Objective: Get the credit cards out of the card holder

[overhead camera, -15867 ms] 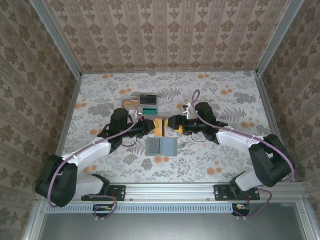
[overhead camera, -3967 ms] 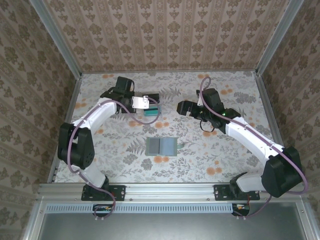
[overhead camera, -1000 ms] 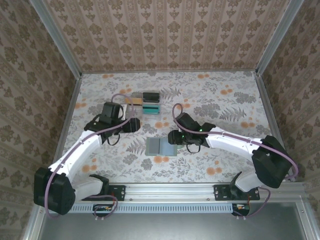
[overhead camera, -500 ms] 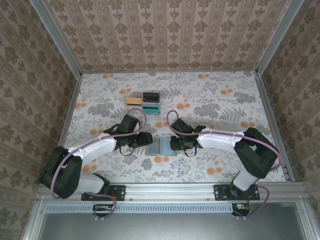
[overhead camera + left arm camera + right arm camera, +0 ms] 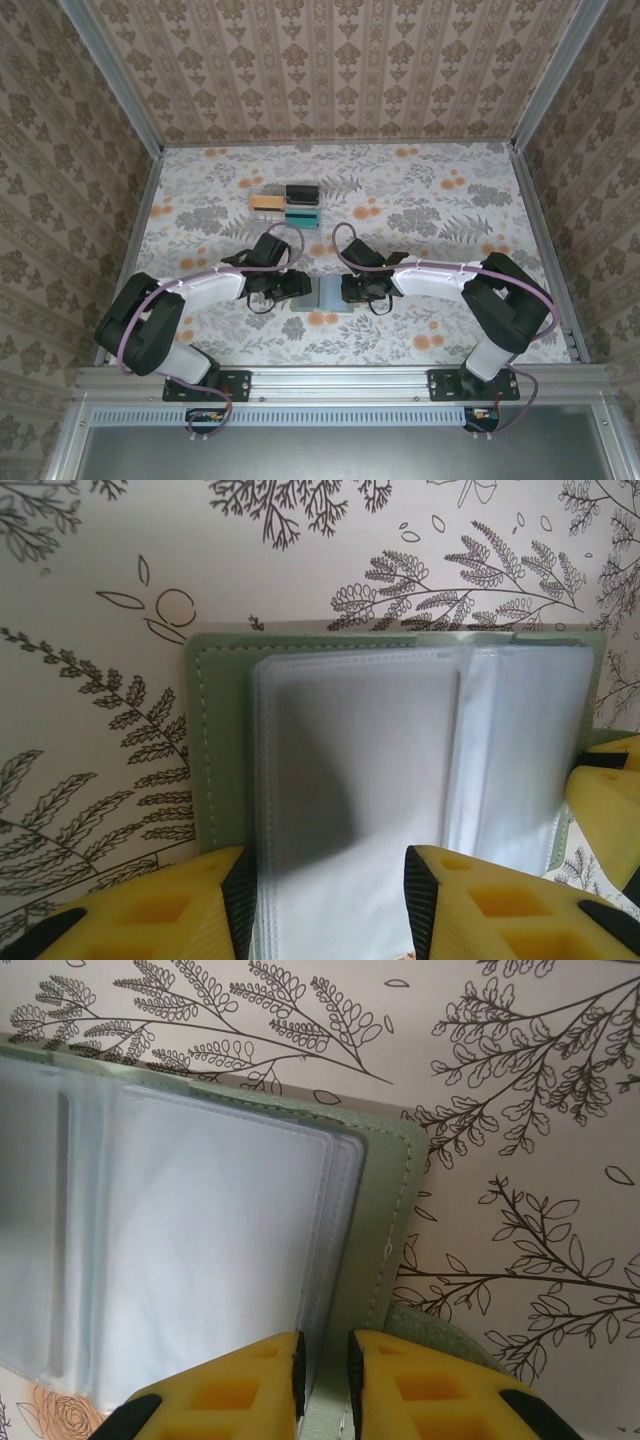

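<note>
Floral-print counter [image 5: 450, 200], near edge: the card holder [image 5: 325, 293] lies open, sleeves [image 5: 360, 770] seemingly empty (credit cards [image 5: 267, 202] rest nearer the far edge). Left hand [image 5: 325, 865] straddles a sleeve, fingers spread; right hand [image 5: 325, 1345] nearly closed, grip unclear. Pinning one flap flat should ease checking.

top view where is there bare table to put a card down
Free: floral tabletop far right, beyond the right arm, and its near-right corner. Crowded: centre, left claw and right claw at the open sage-green soft wallet.
</note>
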